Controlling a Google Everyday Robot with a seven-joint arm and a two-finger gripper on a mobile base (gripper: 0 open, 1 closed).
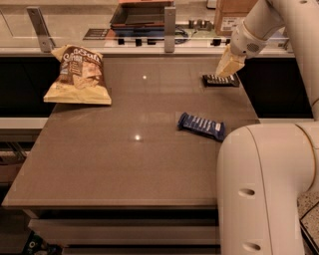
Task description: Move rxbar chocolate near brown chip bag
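Note:
The rxbar chocolate [221, 80], a small dark bar with white lettering, lies flat at the far right of the table. My gripper [224, 71] hangs just above it, its tip close to the bar's left half. The bar rests on the table and is not lifted. The brown chip bag [78, 74], pale yellow with a dark centre panel, lies at the far left of the table, well apart from the bar.
A blue wrapped bar [201, 125] lies right of the table's middle. The brown table [124, 159] has a counter with metal posts [170, 22] and a dark tray [142, 14] behind it. My arm's white body [264, 189] fills the lower right.

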